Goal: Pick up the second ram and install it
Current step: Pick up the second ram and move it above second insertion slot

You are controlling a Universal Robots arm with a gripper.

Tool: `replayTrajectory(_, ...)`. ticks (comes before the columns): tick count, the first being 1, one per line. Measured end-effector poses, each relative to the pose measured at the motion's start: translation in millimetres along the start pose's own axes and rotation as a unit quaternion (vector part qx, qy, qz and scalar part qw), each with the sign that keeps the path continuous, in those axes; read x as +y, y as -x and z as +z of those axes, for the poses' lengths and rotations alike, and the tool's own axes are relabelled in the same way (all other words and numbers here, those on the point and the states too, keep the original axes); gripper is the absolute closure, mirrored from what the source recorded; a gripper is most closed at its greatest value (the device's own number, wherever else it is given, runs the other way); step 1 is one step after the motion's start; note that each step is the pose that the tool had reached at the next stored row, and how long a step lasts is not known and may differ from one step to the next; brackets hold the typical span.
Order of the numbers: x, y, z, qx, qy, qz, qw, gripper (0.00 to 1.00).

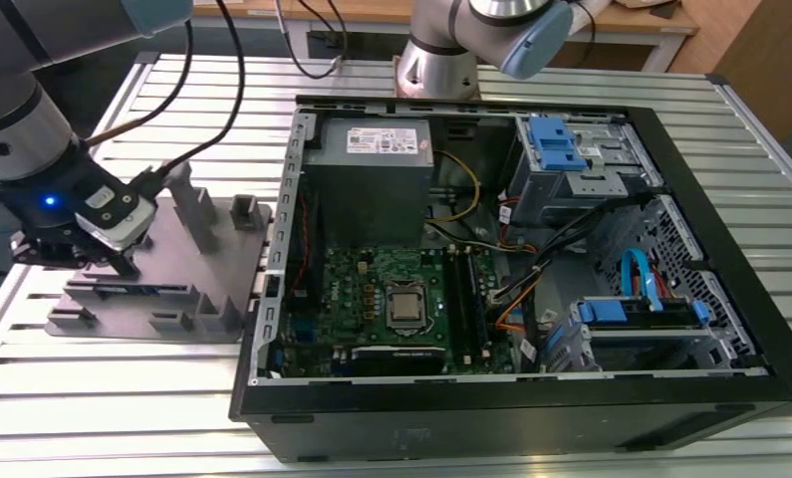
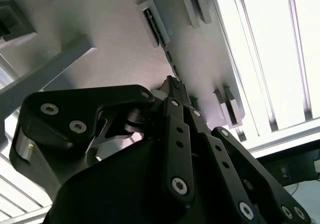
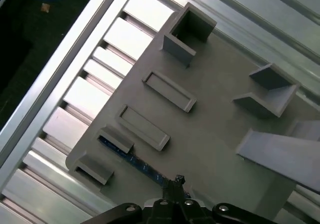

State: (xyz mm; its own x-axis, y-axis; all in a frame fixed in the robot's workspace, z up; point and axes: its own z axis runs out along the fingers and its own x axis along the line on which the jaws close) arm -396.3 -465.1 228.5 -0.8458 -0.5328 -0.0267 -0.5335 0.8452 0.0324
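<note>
The exterior view looks down on the whole table (image 1: 104, 398); both wrist views, close in, share its fixture plate (image 3: 215, 134).

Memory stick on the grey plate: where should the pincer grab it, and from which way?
Probably pinch the memory stick across its two flat faces, on the bare stretch of its top edge, coming straight down. It stands on its long edge in the grey plate, small brackets hugging both ends, so only the top looks free. The pincer is right at it.

Grey fixture plate (image 1: 220, 267) beside open computer case (image 1: 502, 410), slatted table (image 1: 104, 398) beneath.
</note>
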Motion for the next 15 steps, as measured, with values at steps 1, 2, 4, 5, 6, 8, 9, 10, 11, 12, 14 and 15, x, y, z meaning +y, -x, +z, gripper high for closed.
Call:
replayTrajectory(1, 0.0, 0.0, 0.0, 0.0002, 0.0001, -0.005, 1.0000, 0.89)
replayTrajectory(2, 0.0, 0.0, 0.0, 0.0004, 0.0003, -0.011, 0.9999, 0.89)
replayTrajectory(4, 0.0, 0.0, 0.0, 0.0007, 0.0006, -0.021, 0.9998, 0.89)
replayTrajectory(5, 0.0, 0.0, 0.0, 0.0009, 0.0007, -0.027, 0.9996, 0.89)
replayTrajectory(6, 0.0, 0.0, 0.0, 0.0011, 0.0009, -0.032, 0.9995, 0.89)
replayTrajectory(8, 0.0, 0.0, 0.0, 0.0014, 0.0012, -0.043, 0.9991, 0.89)
replayTrajectory(9, 0.0, 0.0, 0.0, 0.0016, 0.0013, -0.048, 0.9988, 0.89)
replayTrajectory(10, 0.0, 0.0, 0.0, 0.0018, 0.0014, -0.054, 0.9986, 0.89)
replayTrajectory(11, 0.0, 0.0, 0.0, 0.0020, 0.0016, -0.060, 0.9982, 0.89)
replayTrajectory(12, 0.0, 0.0, 0.0, 0.0021, 0.0018, -0.065, 0.9979, 0.89)
replayTrajectory(14, 0.0, 0.0, 0.0, 0.0025, 0.0021, -0.076, 0.9971, 0.89)
replayTrajectory(15, 0.0, 0.0, 0.0, 0.0027, 0.0022, -0.082, 0.9966, 0.89)
